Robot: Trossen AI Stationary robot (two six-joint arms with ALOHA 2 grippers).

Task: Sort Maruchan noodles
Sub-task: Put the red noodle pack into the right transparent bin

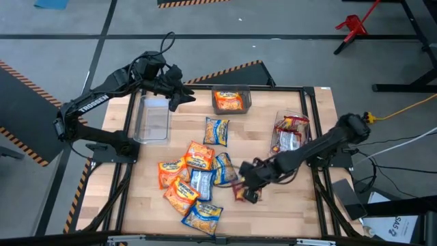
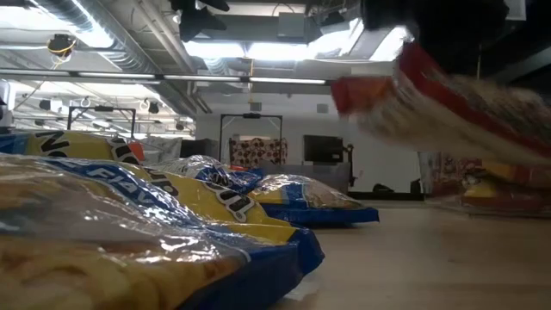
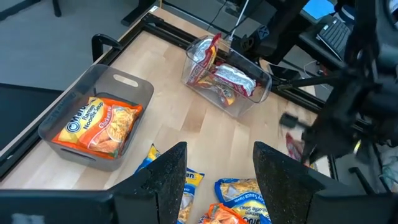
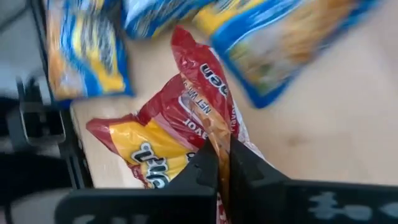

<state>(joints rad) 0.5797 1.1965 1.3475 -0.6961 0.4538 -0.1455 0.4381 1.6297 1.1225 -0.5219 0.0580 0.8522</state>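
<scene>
Packets [image 1: 194, 179] crowded your table's lower-left centre, blue ones just beside the right gripper [image 1: 247, 191], which pinched a red packet [image 4: 163, 134] at lower centre. Your left gripper [image 3: 214, 177] hung spread and empty at upper left, between two bins [image 1: 151, 119].

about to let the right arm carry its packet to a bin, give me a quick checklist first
1. Right gripper shut on the red packet: ok, fingers pinch its edge.
2. Packet clear of the table: cannot tell; the low view shows it raised but blurred.
3. Bin with red packets has room: ok, it sits beside the right arm.
4. Left gripper out of the way: ok, open, up by the empty bin.
5. Orange bin holds only orange: ok.
</scene>
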